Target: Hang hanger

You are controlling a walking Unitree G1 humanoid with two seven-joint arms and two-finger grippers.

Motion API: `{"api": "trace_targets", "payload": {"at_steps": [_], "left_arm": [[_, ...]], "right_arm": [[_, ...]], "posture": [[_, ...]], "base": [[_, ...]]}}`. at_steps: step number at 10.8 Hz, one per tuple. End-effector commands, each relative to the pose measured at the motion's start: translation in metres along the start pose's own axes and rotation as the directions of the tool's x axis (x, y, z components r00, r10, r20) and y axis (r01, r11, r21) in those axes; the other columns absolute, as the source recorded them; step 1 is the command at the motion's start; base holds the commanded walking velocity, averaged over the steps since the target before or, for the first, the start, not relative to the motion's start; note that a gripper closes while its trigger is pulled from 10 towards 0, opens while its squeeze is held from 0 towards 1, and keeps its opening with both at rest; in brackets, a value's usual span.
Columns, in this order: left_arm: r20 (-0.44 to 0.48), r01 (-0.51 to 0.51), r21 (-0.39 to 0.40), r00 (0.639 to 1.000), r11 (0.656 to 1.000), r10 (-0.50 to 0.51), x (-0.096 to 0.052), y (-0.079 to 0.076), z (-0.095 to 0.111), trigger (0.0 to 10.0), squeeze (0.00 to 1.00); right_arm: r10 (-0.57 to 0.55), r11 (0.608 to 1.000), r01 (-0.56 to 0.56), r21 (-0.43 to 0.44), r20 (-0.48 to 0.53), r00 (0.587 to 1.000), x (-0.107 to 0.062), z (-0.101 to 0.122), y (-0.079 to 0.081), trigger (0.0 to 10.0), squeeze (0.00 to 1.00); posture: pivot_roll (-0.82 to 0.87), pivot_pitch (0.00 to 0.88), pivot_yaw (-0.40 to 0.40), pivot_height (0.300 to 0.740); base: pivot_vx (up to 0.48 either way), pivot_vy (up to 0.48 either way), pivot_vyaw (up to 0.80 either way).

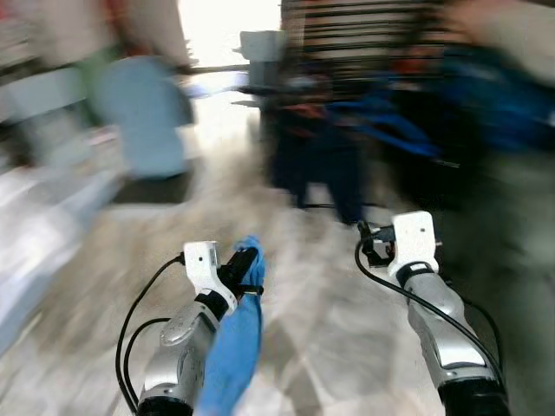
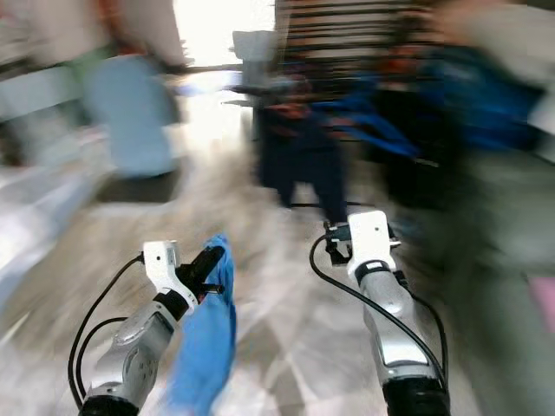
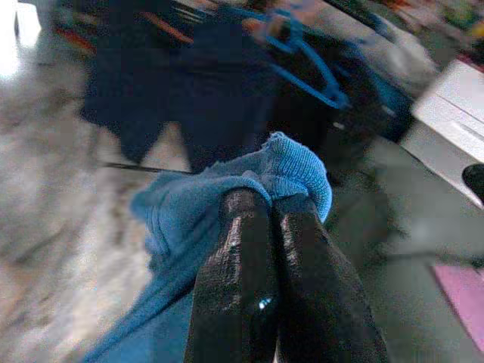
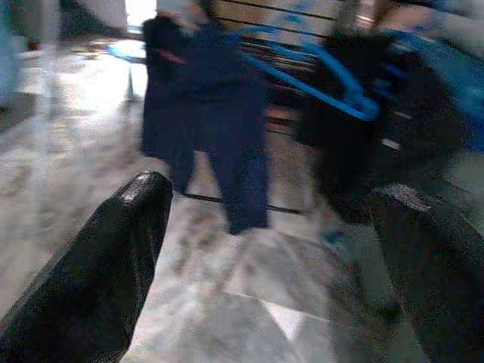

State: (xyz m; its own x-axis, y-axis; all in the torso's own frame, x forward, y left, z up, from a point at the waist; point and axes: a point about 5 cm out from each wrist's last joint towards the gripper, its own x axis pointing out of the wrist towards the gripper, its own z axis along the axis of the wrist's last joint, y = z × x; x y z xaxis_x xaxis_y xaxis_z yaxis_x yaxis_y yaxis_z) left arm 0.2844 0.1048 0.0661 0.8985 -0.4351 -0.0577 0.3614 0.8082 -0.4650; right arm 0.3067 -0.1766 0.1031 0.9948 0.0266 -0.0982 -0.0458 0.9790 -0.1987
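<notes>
— Colours up close?
— Bright blue cloth [image 3: 227, 204], ribbed weave, pinched between glossy black fingers [image 3: 234, 280] of the left gripper [image 1: 247, 260]. Silver arms, white wrist blocks, black cables.
— At twelve o'clock?
— Dark navy garments [image 4: 212, 113] beside blue hangers [image 4: 318, 83].
— Underfoot?
— Mottled grey-and-cream stone floor [image 4: 227, 302]; pink patch [image 3: 461, 302] at four o'clock.
</notes>
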Motion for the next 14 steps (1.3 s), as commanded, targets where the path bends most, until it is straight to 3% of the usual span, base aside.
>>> {"api": "trace_targets", "payload": {"at_steps": [1, 7, 14], "left_arm": [[0.034, 0.024, 0.013, 0.999, 1.0, -0.024, 0.0056, -0.0032, 0.0086, 10.0, 0.0], [0.044, 0.036, 0.007, 0.998, 0.999, -0.036, 0.0113, -0.0062, 0.0072, 10.0, 0.0], [-0.002, 0.057, 0.0, 0.998, 0.998, -0.057, 0.0154, -0.012, -0.0003, 10.0, 0.0]], "right_arm": [[-0.012, 1.0, 0.012, 0.003, 0.012, 1.0, 0.0009, 0.0019, -0.0032, 10.0, 0.0], [0.02, 0.999, -0.019, -0.036, 0.034, 0.999, 0.0056, 0.0061, 0.0014, 10.0, 0.0], [0.013, 0.999, -0.011, -0.043, 0.035, 0.999, 0.0052, 0.0057, 0.0002, 10.0, 0.0]], "posture": [[-0.24, 0.0, 0.083, 0.74], [-0.24, 0.0, 0.077, 0.74], [-0.25, 0.0, 0.081, 0.74]], "base": [[0.319, 0.352, -0.52], [0.32, 0.358, 0.0], [0.45, -0.073, 0.0]]}}
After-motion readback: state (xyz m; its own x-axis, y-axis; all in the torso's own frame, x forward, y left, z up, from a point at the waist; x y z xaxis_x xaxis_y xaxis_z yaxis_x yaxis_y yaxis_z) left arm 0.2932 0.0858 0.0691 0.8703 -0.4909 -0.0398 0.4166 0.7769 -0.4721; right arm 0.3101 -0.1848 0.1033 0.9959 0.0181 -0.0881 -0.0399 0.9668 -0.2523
